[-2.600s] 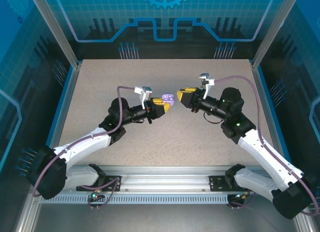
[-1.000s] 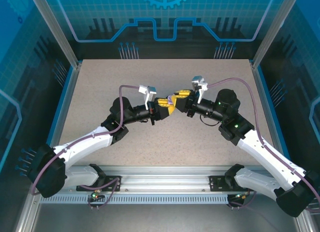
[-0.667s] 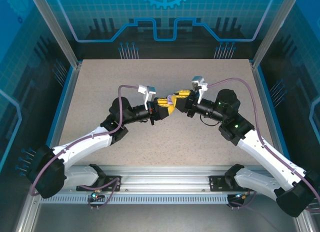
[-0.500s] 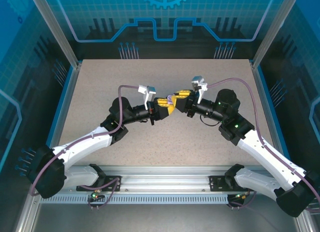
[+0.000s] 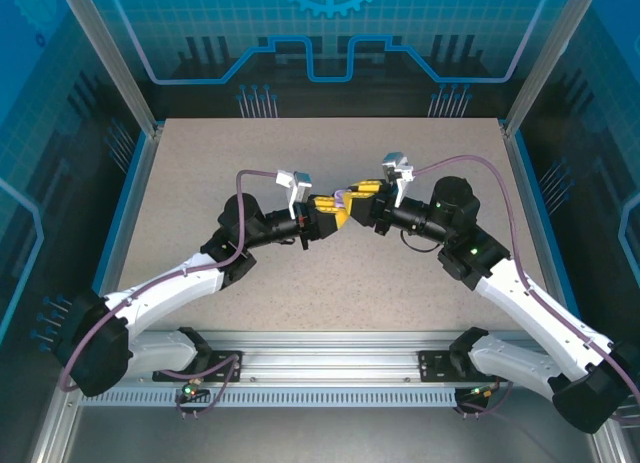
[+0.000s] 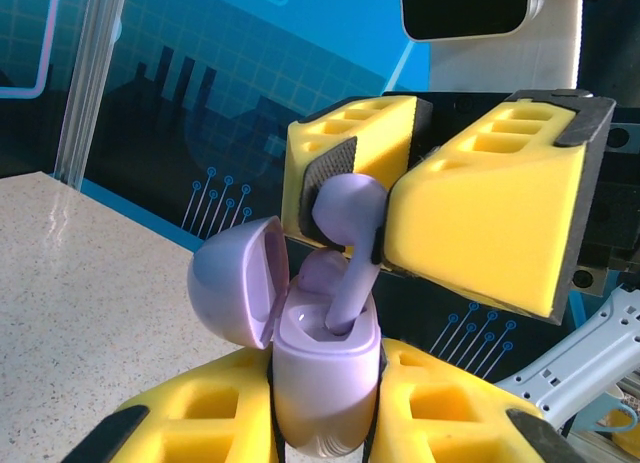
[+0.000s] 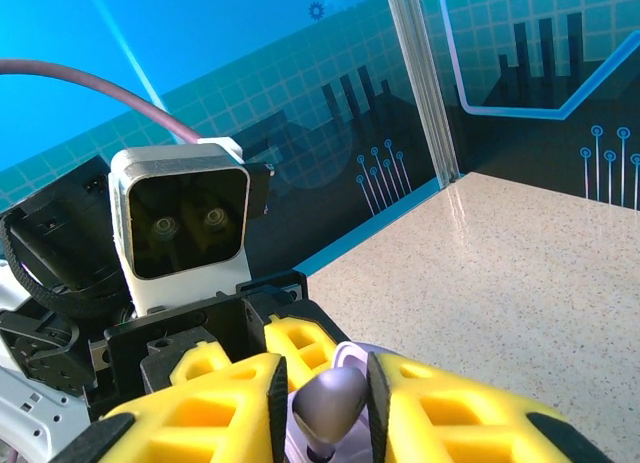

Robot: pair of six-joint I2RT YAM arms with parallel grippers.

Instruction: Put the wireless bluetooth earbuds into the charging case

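Note:
Held up over mid-table, the lavender charging case [image 6: 325, 383] stands upright between the yellow fingers of my left gripper [image 6: 325, 393], which is shut on it. Its lid [image 6: 235, 283] hangs open to the left. My right gripper [image 7: 327, 388] meets it from the opposite side and is shut on a lavender earbud [image 7: 328, 403]. In the left wrist view that earbud [image 6: 350, 208] leans with its stem down inside the case's slot and its head between the right gripper's pads. From above, both grippers [image 5: 345, 201] meet tip to tip with the case [image 5: 343, 195] between them.
The speckled tabletop [image 5: 320, 313] spreads all round under the raised grippers. Blue walls and metal posts [image 5: 150, 123] fence the table. The left wrist's camera housing [image 7: 185, 223] sits close in front of the right gripper.
Since 2.6 s ago my right gripper has crossed leftward to the left gripper and the case. Over the last second both arms have barely moved.

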